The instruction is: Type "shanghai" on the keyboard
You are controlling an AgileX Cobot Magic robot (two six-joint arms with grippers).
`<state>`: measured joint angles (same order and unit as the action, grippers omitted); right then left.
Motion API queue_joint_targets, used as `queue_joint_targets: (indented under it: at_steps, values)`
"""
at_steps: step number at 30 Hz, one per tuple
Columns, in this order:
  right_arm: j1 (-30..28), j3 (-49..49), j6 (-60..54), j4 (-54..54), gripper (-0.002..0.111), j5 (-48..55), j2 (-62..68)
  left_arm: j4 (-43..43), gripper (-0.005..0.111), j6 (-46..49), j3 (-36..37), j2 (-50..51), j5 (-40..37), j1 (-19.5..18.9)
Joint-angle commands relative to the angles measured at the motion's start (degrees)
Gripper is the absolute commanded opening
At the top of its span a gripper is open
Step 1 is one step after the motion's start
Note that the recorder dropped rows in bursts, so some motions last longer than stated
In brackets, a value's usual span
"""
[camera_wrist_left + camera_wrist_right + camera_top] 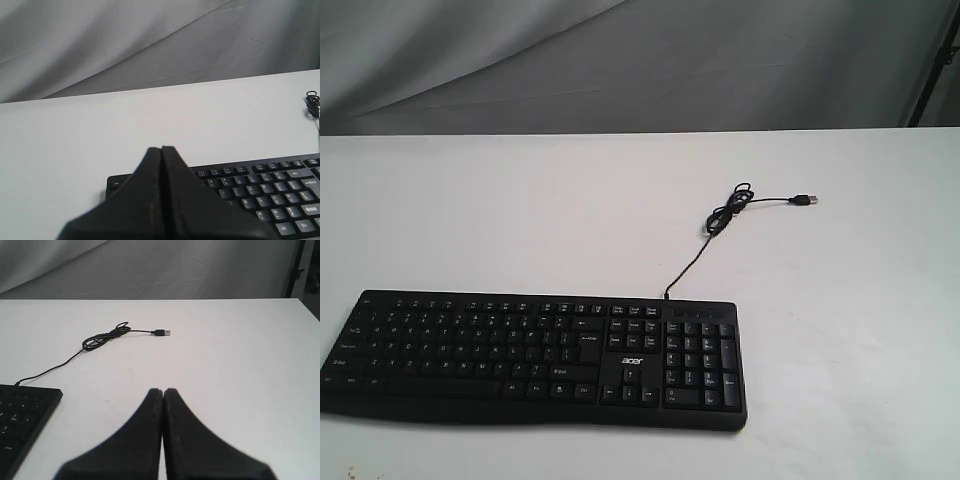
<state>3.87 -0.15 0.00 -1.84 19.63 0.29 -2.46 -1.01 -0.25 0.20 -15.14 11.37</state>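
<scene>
The black keyboard (535,358) with white legends and an acer logo lies flat near the front left of the white table (840,300). Neither arm shows in the exterior view. In the left wrist view my left gripper (161,149) is shut with nothing in it, its tips over the keyboard's (260,192) top left corner and hiding part of the keys. In the right wrist view my right gripper (163,390) is shut and empty over bare table, to the right of the keyboard's number-pad end (22,415).
The thin black USB cable (720,222) runs from the keyboard's back edge to a loose coil, ending in a plug (806,200) on the table. The cable (102,339) also shows in the right wrist view. Grey cloth (620,60) hangs behind the table.
</scene>
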Motion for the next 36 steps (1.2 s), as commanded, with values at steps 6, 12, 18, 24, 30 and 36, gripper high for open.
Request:
queue_joint_targets:
  at_steps: [6,12,18,24,30,36]
  values:
    - [0.03,0.15,0.00,-0.30,0.000,-0.09,-0.29,-0.04,0.000,-0.01,0.25,-0.20,0.27,0.23]
    - [0.03,0.15,-0.40,2.23,0.000,-1.88,-0.29,-0.04,0.000,-0.01,0.25,-0.20,0.27,0.23]
    - [0.03,0.15,-0.40,4.30,0.000,-16.82,-0.29,-0.04,0.000,-0.01,0.25,-0.20,0.27,0.23]
    - [0.03,0.15,-0.40,4.30,0.000,-22.90,-0.29,-0.04,0.000,-0.01,0.25,-0.20,0.27,0.23]
    - [0.03,0.15,19.03,-2.77,0.000,-44.54,-0.29,-0.04,0.000,-0.01,0.25,-0.20,0.27,0.23]
    - [0.13,-12.78,27.53,4.05,0.000,-40.36,8.55,-0.04,0.000,-0.01,0.25,-0.20,0.27,0.23]
